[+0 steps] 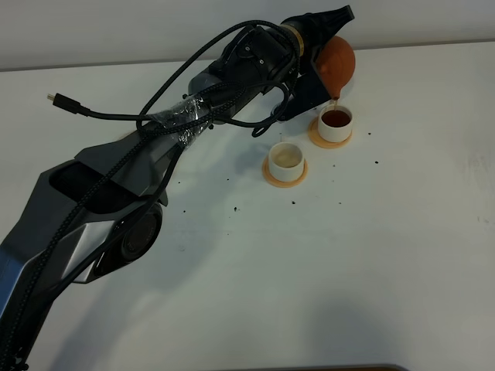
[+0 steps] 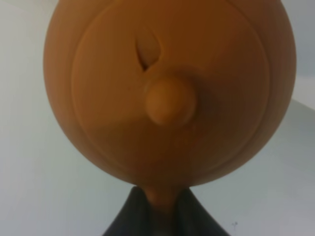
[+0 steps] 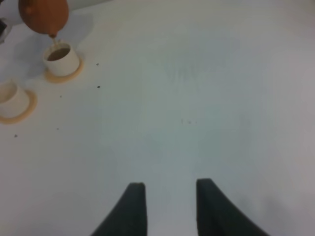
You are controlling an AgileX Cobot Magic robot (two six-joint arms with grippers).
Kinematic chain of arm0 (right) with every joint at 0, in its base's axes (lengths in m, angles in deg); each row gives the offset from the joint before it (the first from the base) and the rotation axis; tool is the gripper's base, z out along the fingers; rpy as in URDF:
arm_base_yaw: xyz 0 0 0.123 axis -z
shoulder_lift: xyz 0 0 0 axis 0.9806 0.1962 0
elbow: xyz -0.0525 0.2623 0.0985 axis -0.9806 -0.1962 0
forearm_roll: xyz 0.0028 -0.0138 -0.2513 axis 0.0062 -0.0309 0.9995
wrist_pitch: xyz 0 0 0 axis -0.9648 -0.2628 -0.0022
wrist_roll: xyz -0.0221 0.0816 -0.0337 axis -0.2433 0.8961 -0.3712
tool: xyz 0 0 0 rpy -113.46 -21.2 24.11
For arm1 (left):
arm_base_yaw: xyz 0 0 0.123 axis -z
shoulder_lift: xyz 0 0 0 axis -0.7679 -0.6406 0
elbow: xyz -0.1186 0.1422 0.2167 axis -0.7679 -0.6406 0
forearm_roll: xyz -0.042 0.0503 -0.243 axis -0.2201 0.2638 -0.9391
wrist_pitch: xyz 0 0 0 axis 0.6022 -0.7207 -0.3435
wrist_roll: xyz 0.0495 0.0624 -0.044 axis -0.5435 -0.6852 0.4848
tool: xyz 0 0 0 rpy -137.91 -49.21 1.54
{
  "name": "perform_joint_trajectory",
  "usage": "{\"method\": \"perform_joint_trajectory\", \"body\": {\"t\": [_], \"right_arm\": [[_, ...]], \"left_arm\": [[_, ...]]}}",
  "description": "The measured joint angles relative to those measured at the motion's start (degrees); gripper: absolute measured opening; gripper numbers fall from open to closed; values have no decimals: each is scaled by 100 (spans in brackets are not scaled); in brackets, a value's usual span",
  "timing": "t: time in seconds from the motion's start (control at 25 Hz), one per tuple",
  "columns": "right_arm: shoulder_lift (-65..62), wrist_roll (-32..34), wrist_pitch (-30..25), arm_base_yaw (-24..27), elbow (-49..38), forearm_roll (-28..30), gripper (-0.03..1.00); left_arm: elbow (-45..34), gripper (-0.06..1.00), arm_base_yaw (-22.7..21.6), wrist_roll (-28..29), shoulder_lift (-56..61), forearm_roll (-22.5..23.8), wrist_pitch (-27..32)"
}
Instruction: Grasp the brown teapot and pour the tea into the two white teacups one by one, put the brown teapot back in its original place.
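Note:
The brown teapot (image 1: 341, 63) hangs tilted, spout down, over the far white teacup (image 1: 336, 123). A thin stream of tea runs into that cup, which holds dark tea and stands on an orange-tan coaster (image 1: 319, 139). My left gripper (image 1: 332, 23) is shut on the teapot's handle. In the left wrist view the teapot's lid and knob (image 2: 171, 102) fill the picture above my left gripper (image 2: 162, 204). The nearer teacup (image 1: 285, 158) stands pale inside on its coaster. My right gripper (image 3: 167, 204) is open over bare table, far from the teapot (image 3: 43, 14) and both cups (image 3: 61, 58) (image 3: 10, 97). The original place is hidden.
The left arm (image 1: 116, 193) stretches from the lower left across the white table, trailing a black cable with a loose plug (image 1: 56, 99). Small dark specks (image 1: 294, 202) lie scattered around the cups. The right arm does not show in the exterior high view.

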Motion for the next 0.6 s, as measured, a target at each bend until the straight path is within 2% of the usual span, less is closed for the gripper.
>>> {"method": "perform_joint_trajectory", "body": {"t": [0.12, 0.32, 0.6], "right_arm": [[0, 0, 0, 0, 0, 0, 24], [0, 0, 0, 0, 0, 0, 24], [0, 0, 0, 0, 0, 0, 24]], "left_arm": [[0, 11, 0, 0, 0, -123, 140], [0, 11, 0, 41, 0, -612, 337], [7, 11, -5, 428, 0, -692, 579]]}}
